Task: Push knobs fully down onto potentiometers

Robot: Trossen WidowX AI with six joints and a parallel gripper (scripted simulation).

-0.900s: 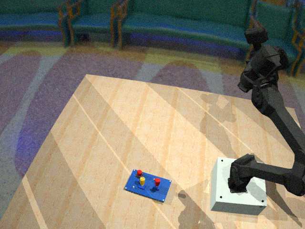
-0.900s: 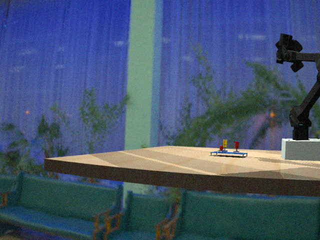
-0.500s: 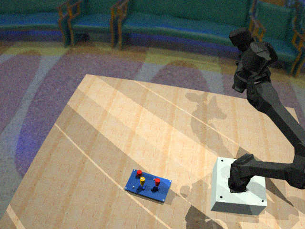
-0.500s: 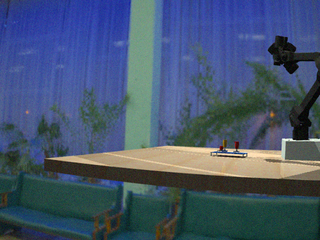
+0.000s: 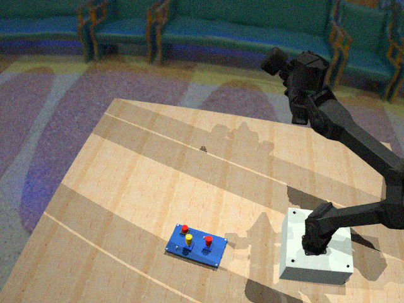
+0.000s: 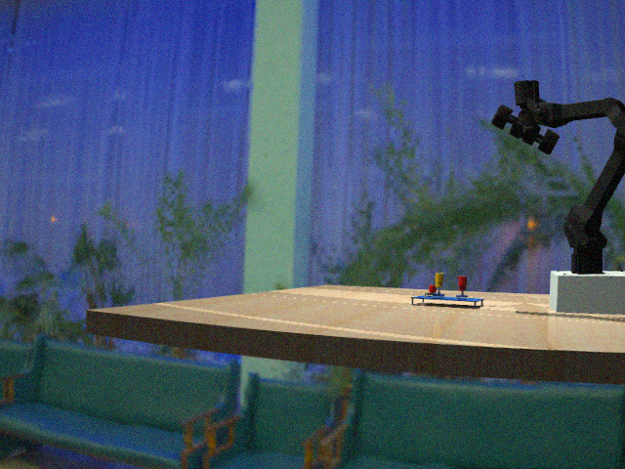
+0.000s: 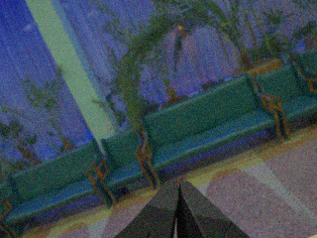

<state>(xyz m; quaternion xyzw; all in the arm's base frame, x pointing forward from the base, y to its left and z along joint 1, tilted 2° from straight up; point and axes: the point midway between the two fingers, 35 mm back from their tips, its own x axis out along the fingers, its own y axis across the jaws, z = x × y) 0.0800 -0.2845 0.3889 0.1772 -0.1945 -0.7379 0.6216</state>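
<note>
The blue circuit board (image 5: 213, 258) (image 6: 472, 300) stands on short legs on the table. A yellow knob (image 5: 188, 239) (image 6: 438, 279) and a red knob (image 5: 208, 240) (image 6: 462, 282) stand high on their shafts, with a gap above their potentiometers. A second red knob (image 5: 184, 228) (image 6: 432, 289) sits low at the board's far left corner in the top view. My gripper (image 7: 176, 190) (image 6: 524, 127) is shut and empty, high above the table and well away from the board. The board is outside the wrist view.
The white base block (image 5: 313, 264) (image 6: 580, 296) carries the arm (image 5: 362, 140) to the right of the board. The wooden table (image 5: 130, 196) (image 6: 303, 322) has its far edge below the raised arm in the top view. Green benches (image 5: 247, 26) (image 7: 208, 136) stand beyond it.
</note>
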